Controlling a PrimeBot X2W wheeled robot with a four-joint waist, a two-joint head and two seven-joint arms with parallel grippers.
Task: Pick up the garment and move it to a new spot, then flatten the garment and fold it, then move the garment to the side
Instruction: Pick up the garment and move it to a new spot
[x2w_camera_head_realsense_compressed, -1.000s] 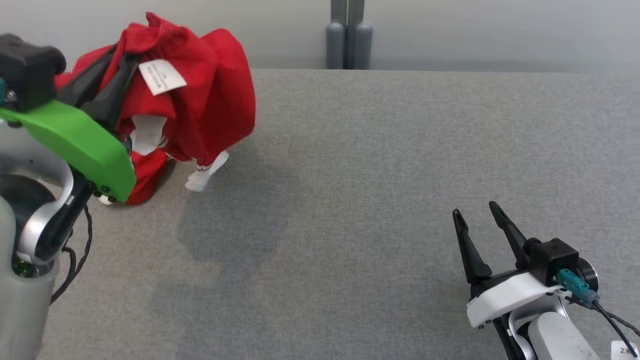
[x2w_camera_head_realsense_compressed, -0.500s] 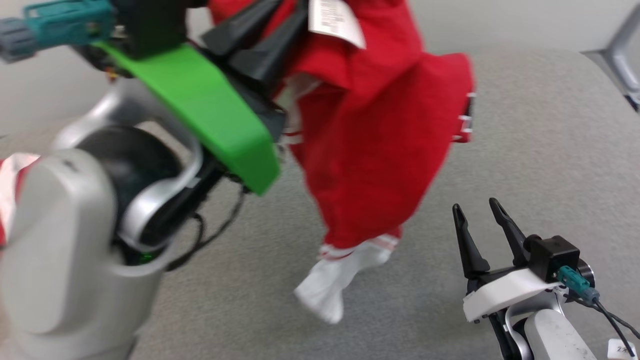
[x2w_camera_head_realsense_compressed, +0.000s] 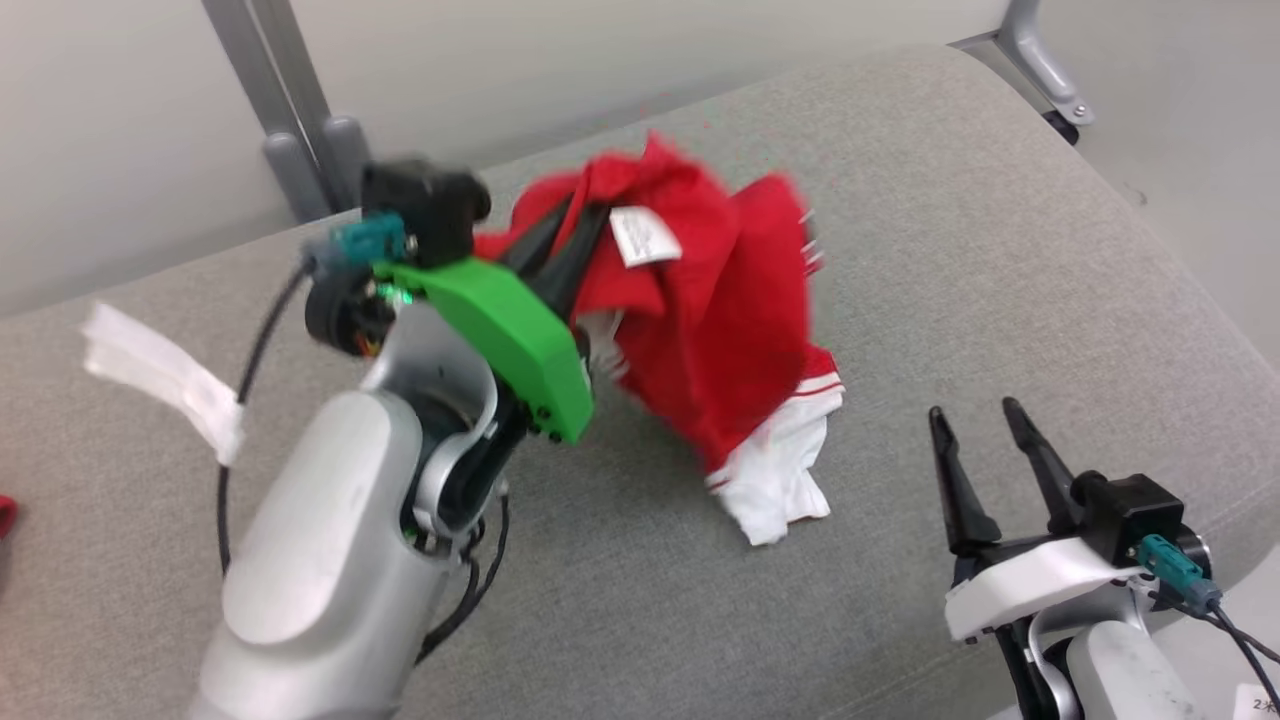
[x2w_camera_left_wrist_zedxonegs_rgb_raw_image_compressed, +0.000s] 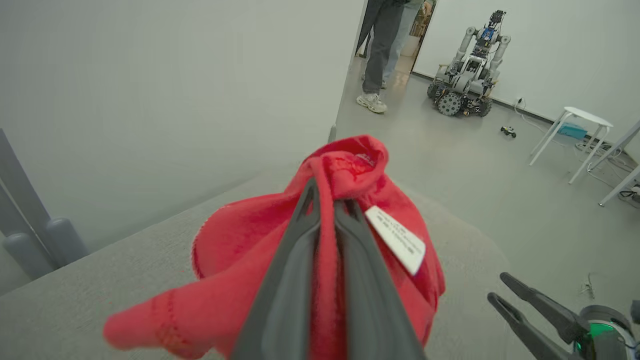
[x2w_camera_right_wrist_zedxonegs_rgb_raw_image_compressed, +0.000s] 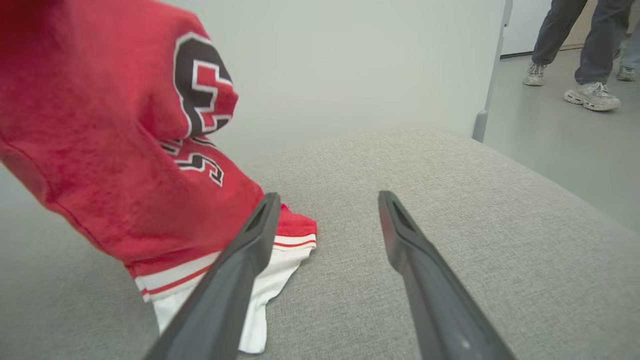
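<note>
left hand (x2w_camera_head_realsense_compressed: 588, 210) clamped on garment (x2w_camera_head_realsense_compressed: 740, 340), hem touching surface (x2w_camera_head_realsense_compressed: 1000, 250); right hand (x2w_camera_head_realsense_compressed: 972, 408) apart, lower right. Risk: small pinch slips, garment drops crumpled.

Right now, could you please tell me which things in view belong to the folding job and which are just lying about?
Job:
red fabric garment with white trim, clamped in the left end effector
open right end effector
grey fabric-covered table

Lying about:
white strip, blurred, on the left arm's cable
grey wheeled robot across the room
white round stool
person's pale sneakers
</note>
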